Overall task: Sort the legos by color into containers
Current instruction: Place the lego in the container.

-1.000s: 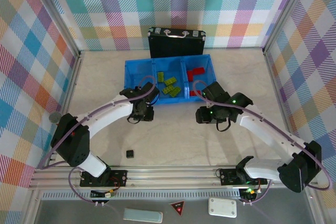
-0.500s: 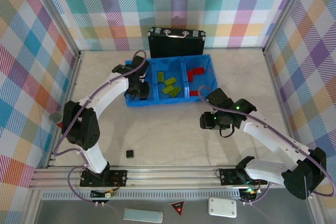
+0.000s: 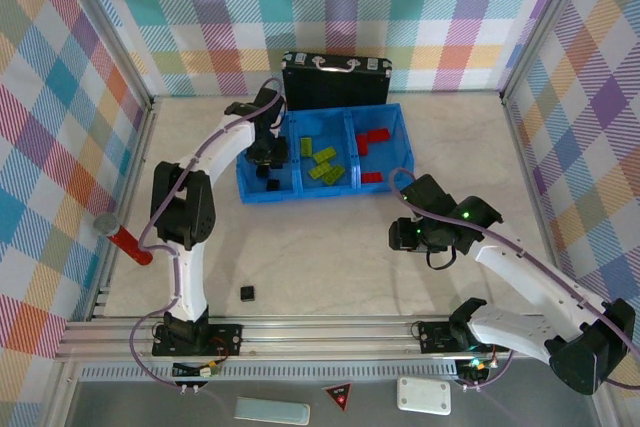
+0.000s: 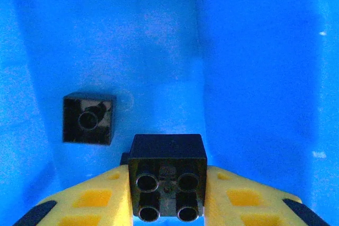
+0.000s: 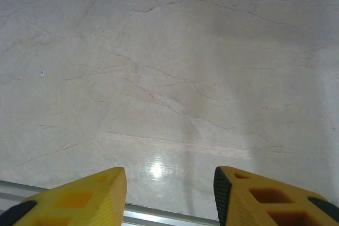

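**Black brick gripped over the tray's left compartment**

A pale, veined worktop (image 3: pixel 330 257) is sitting inside walls of bright plaid (image 3: pixel 400 7). At its back, a blue tray (image 3: pixel 310 194) is lying just in front of a black case (image 3: pixel 335 82).

The left arm is reaching out over the tray's left compartment (image 4: pixel 238 51). The left pincer (image 4: pixel 167 194) is clamping a black brick (image 4: pixel 167 157) tightly between its yellow fingers (image 4: pixel 95 199). The brick's studs are facing the wrist camera, and it is hanging above the blue floor. A second black brick (image 4: pixel 88 118) is resting on that floor, to the left of the held one and apart from it.

Lime-green bricks (image 3: pixel 323 162) are lying in the middle compartment. Red bricks (image 3: pixel 375 139) are lying in the right one.

The right pincer (image 3: pixel 405 235) is hovering over bare worktop in front of the tray's right end. Its jaws are standing partly apart, with nothing between them in the right wrist view (image 5: pixel 169 194).

A stray black brick (image 3: pixel 247 293) is sitting on the worktop near the front rail, well apart from the tray and from both pincers.
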